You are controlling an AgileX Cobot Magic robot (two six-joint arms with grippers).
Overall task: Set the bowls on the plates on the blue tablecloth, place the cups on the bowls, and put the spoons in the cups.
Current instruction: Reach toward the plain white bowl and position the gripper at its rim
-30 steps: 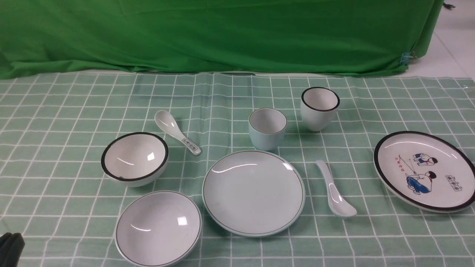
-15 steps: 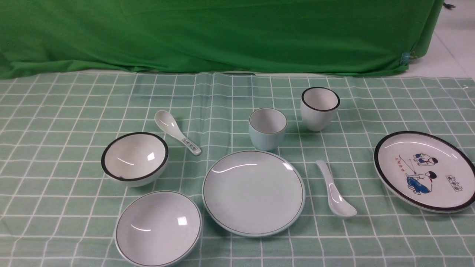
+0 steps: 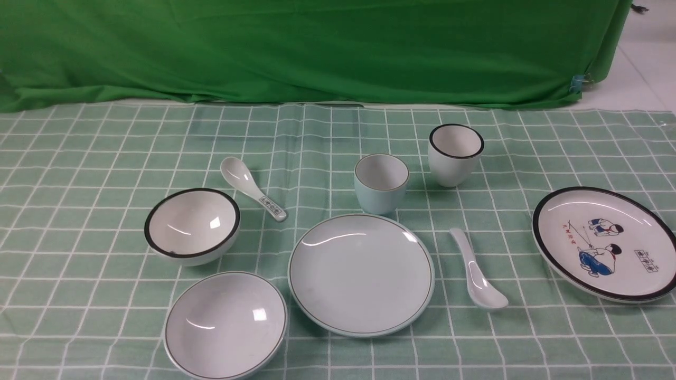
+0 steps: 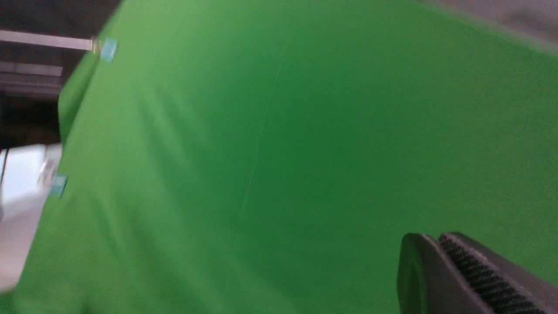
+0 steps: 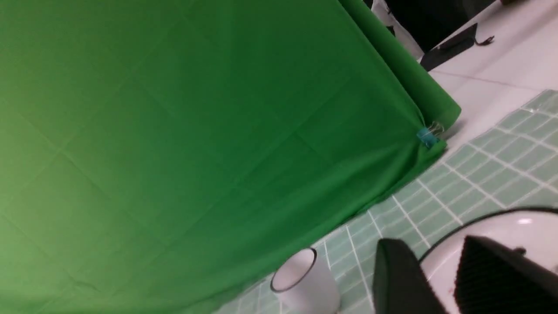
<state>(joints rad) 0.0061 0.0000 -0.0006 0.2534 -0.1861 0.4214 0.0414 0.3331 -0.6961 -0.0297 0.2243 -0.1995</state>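
On the blue tablecloth [image 3: 105, 158] in the front view stand the white black-rimmed bowl [image 3: 191, 224], the pale blue bowl [image 3: 225, 324], the pale blue plate [image 3: 361, 274], the cartoon plate [image 3: 604, 243], the pale blue cup [image 3: 381, 182] and the white cup [image 3: 455, 154]. The marked spoon [image 3: 252, 188] lies by the white bowl, the plain spoon [image 3: 477, 269] right of the blue plate. Neither gripper shows in the front view. My left gripper [image 4: 436, 239] is shut and empty, facing the backdrop. My right gripper [image 5: 429, 244] is open and empty above the cartoon plate [image 5: 501, 226], near the white cup [image 5: 305, 283].
A bright green backdrop cloth [image 3: 317, 47] hangs along the far edge of the table, clipped at its right corner [image 3: 576, 83]. Bare white surface [image 3: 644, 68] lies beyond the tablecloth at the far right.
A dark gripper tip at the front view's lower left corner one second ago has left the view. The tableware has not moved.
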